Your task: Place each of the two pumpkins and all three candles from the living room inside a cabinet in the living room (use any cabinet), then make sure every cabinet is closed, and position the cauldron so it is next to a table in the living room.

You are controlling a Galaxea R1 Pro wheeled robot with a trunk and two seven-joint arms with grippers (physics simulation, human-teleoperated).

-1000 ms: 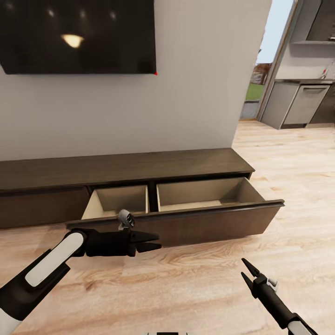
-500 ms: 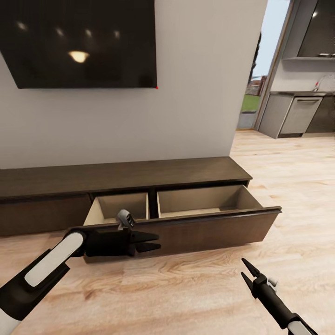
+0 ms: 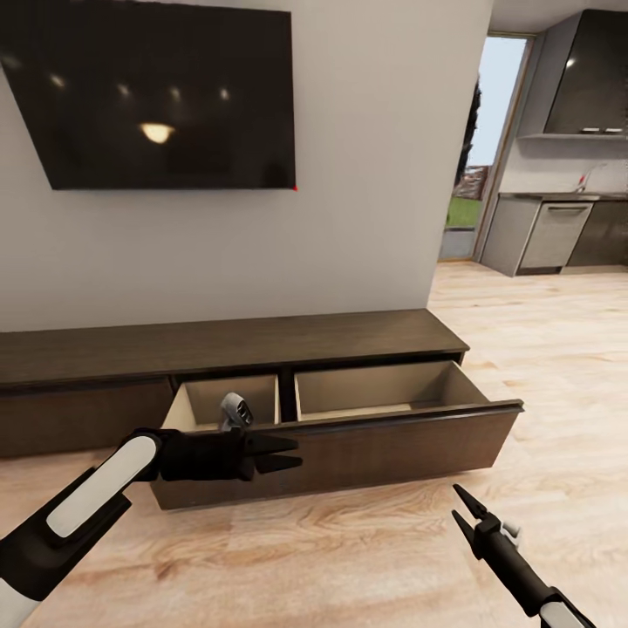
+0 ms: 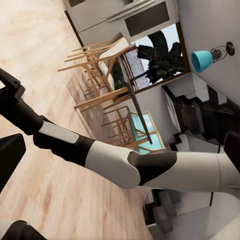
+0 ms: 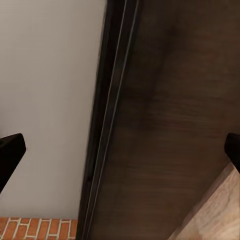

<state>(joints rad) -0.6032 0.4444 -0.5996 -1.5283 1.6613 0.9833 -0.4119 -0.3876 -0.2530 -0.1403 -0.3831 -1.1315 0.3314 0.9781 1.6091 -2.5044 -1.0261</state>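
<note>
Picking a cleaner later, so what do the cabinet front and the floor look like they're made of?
Cabinet: apparently dark-brown wood or veneer, matte, with faint grain; its open drawer's inside looks light tan wood. Floor: pale wood planks, slight sheen, with visible grain.

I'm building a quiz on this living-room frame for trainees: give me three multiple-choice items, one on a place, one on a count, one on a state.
1. Where does the black flat screen hang?
A. on the wall above the long low dark-brown wooden cabinet
B. on the kitchen wall
C. on the floor

2. How many tan compartments show in the pulled-out drawer?
A. one
B. two
C. four

3. What state is the right gripper in?
A. shut on a pumpkin
B. open and empty
C. shut on the drawer

Answers: 1 A, the screen sits on the grey wall over the cabinet top. 2 B, one divider splits the drawer. 3 B, its fingers are spread over bare floor.
</note>
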